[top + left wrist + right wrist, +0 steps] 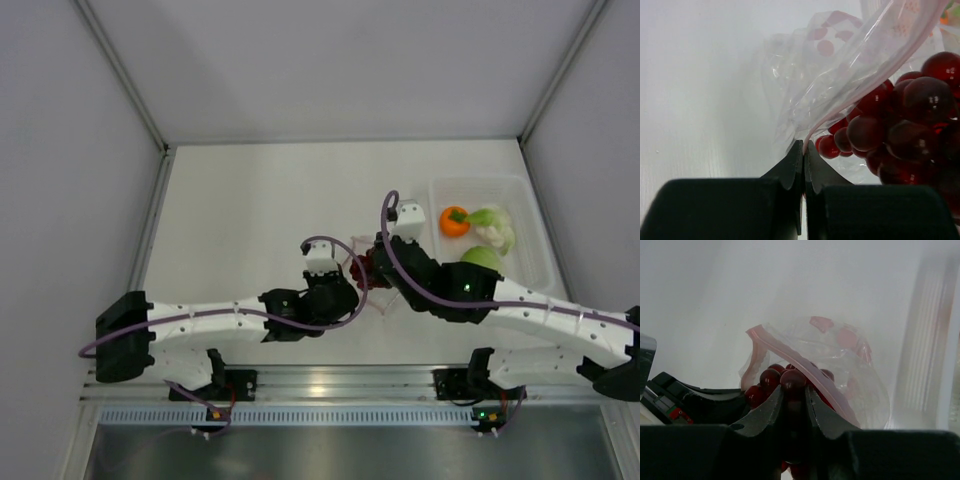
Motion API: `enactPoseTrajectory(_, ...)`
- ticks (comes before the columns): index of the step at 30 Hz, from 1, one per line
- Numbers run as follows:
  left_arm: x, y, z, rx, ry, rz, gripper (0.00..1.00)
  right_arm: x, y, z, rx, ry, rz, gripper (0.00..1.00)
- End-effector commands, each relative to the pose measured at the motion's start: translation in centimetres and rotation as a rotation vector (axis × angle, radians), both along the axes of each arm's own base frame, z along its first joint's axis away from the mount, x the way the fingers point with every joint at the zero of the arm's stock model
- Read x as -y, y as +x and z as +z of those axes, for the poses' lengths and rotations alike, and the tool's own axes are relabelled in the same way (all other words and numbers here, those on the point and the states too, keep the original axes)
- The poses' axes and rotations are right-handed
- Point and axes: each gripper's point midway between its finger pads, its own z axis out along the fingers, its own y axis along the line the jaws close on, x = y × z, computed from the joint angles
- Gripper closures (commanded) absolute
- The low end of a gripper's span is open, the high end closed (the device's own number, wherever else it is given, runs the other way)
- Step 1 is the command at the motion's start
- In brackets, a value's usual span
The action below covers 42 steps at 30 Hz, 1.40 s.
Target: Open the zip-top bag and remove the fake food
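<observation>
Left gripper (803,150) pinches 1 zip-top bag (840,65); right gripper (792,396) grips 1 grape bunch (765,379).

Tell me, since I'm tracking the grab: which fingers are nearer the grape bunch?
Right. The right fingers are closed on the grape bunch at the zip-top bag's mouth; the left fingers pinch the bag's edge beside it.

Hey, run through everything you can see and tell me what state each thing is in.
zip-top bag: unzipped, mouth open, one edge pinched.
grape bunch: at the bag's mouth, gripped.
left pincer: shut on the bag's edge.
right pincer: shut on the grape bunch.
orange fruit: out, lying in the tray.
green apple: out, in the tray.
leafy vegetable: out, in the tray.
</observation>
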Motion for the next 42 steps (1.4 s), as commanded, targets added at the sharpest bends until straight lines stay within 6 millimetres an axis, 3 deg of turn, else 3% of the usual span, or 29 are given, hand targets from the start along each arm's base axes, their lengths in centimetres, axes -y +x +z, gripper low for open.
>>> enactPoseTrajectory(1, 0.2, 0.6, 1.2, 0.007, -0.041, 0.033, 1.00, 0.4, -0.5, 3.9, 0.045, 0.080, 0.026, 1.00)
enactPoseTrajectory(14, 0.3, 0.9, 0.7, -0.020, -0.040, 0.022, 1.00, -2.1, -1.9, 10.6, 0.102, 0.267, 0.203, 1.00)
enactPoseTrajectory(20, -0.4, 1.0, 0.2, -0.040, -0.052, 0.036, 1.00, -1.1, -1.7, 12.9, 0.136, 0.262, 0.184, 1.00)
enactPoseTrajectory(32, -2.4, 1.5, -0.2, -0.062, -0.077, 0.060, 1.00, 6.3, 0.6, 17.9, 0.238, 0.208, 0.012, 1.00)
enactPoseTrajectory(36, -2.9, 1.5, 0.3, -0.060, -0.097, 0.066, 1.00, 9.5, 3.6, 17.3, 0.229, 0.142, -0.090, 1.00)
enactPoseTrajectory(37, -3.0, 1.5, 0.3, -0.060, -0.098, 0.062, 1.00, 11.2, 4.9, 16.8, 0.226, 0.118, -0.163, 1.00)
enactPoseTrajectory(42, -3.8, 1.5, 0.7, -0.055, -0.106, 0.068, 1.00, 15.5, 7.6, 15.0, 0.193, 0.103, -0.279, 1.00)
